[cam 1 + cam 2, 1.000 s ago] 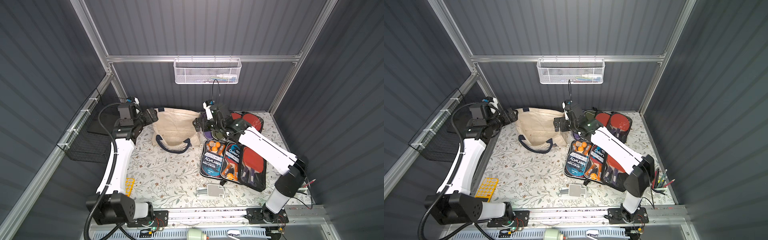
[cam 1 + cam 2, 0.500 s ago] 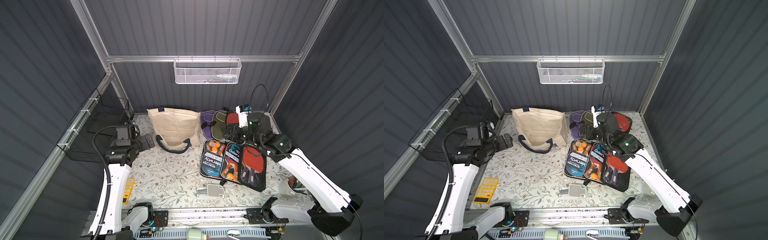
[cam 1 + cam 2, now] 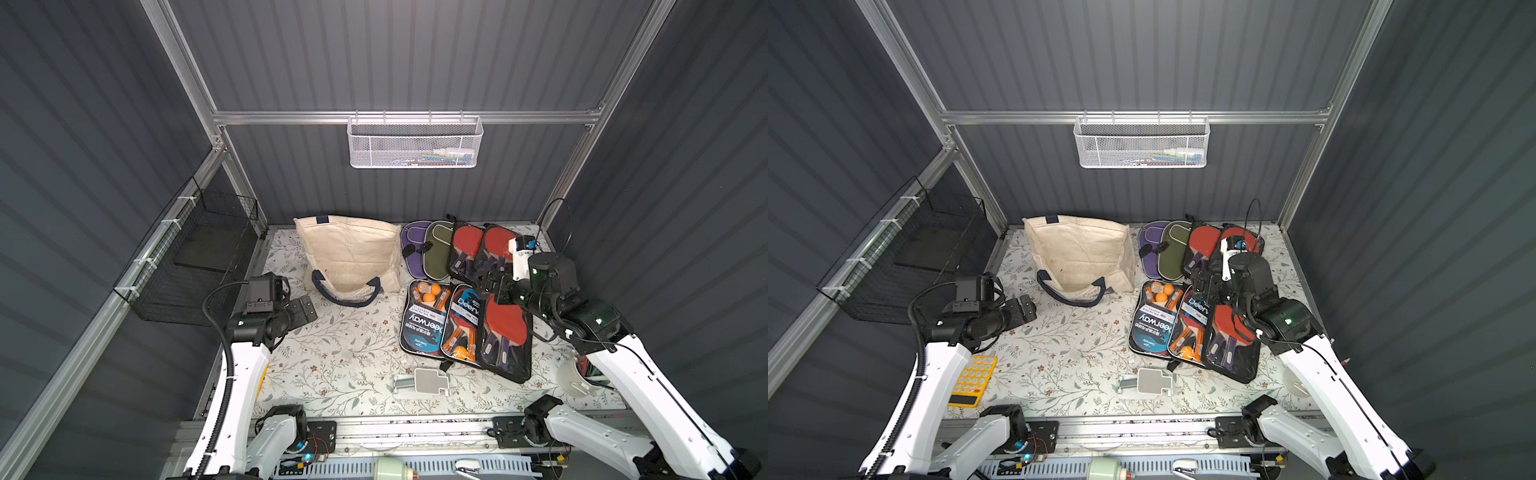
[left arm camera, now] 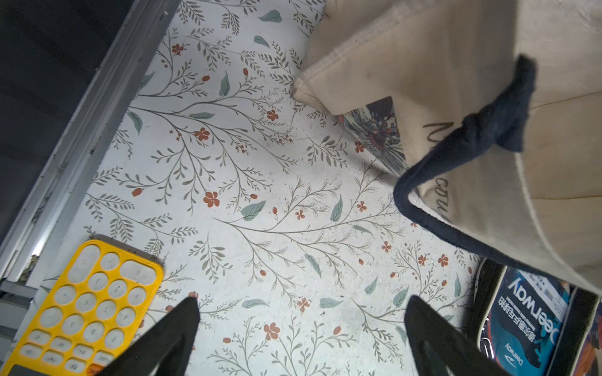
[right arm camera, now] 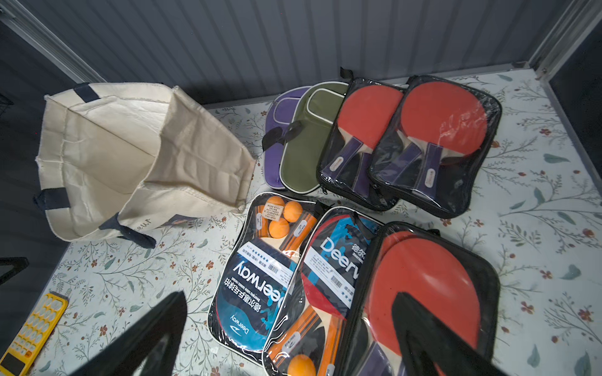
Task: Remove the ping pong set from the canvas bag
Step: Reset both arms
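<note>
Lying slack on desk, canvas bag looks empty; ping pong sets out, right of it. L gripper, R gripper open, empty. Task prob done.

Cream canvas bag, slumped open

The left arm and right arm have white shells and black round joints. A ribbed black cable runs up the left arm. The left gripper and right gripper are black and pointed. Black base plates sit by the tabletop.
</note>
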